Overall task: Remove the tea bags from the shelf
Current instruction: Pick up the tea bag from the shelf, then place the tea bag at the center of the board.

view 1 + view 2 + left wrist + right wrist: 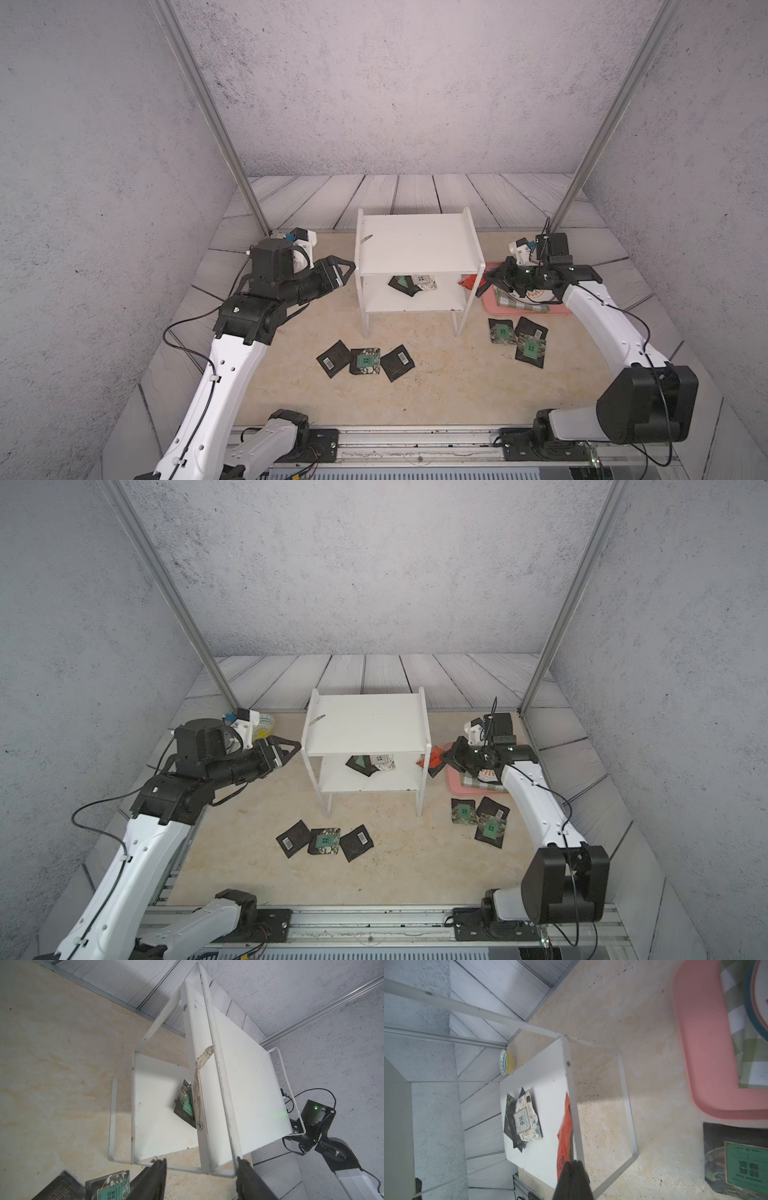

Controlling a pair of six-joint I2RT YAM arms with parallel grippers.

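L arm: my forearm reaches fwd, wrist approx. level, left gripper [201, 1160] jaws set apart. R arm: my elbow bent, wrist angled inward, right gripper [574, 1164] jaws pressed together.

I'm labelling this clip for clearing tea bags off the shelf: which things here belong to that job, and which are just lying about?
Job: shelf; red-orange tea bag pinched in the right gripper; stacked tea bags on its lower board; loose tea bags on the tabletop; open left gripper.
Lying about: pink tray; green checked cloth; yellow patterned bowl.
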